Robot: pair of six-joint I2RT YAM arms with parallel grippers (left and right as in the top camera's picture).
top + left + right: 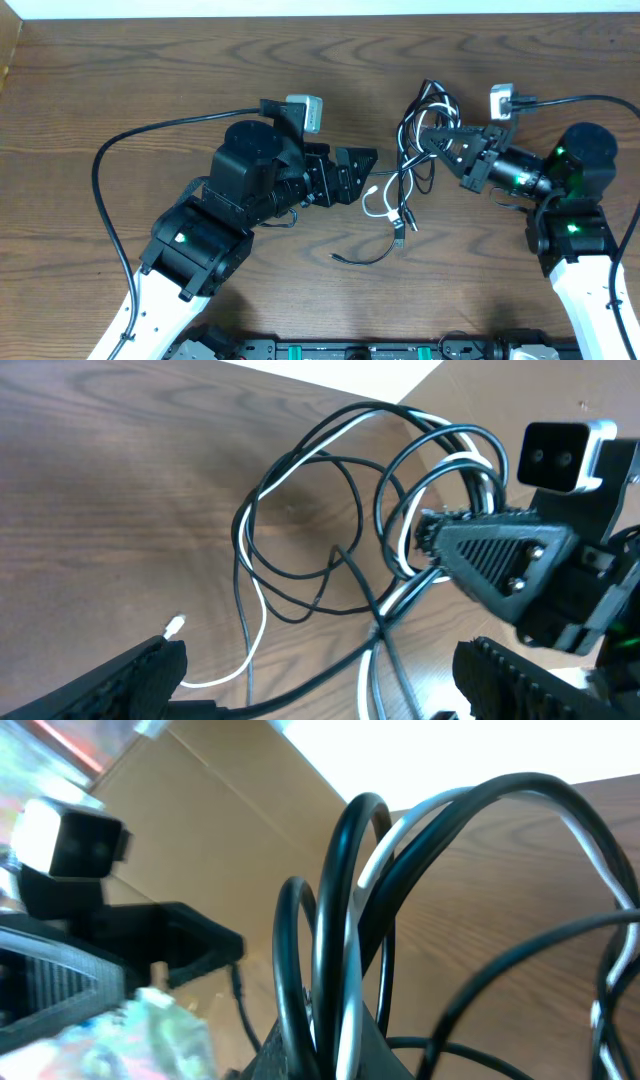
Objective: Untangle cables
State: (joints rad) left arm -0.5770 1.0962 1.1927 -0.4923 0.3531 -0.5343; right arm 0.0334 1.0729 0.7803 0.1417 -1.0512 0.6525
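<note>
The cables (408, 160) form a tangle of thin black cords and one white cord (376, 206) between the two arms. My right gripper (427, 138) is shut on a bundle of loops at the top of the tangle and holds them off the table. In the right wrist view the loops (345, 920) rise straight out of the shut gripper (345, 1042). My left gripper (364, 173) stands open just left of the tangle. In the left wrist view its gripper (320, 695) straddles a black cord (330, 685) and the white cord (252, 625) without gripping either.
Loose plug ends trail toward the table's front (398, 236), and another lies further left (338, 258). A white plug (175, 626) lies by my left finger (130, 680). Thick black arm cables arc at the far left (110, 150) and far right (610, 100).
</note>
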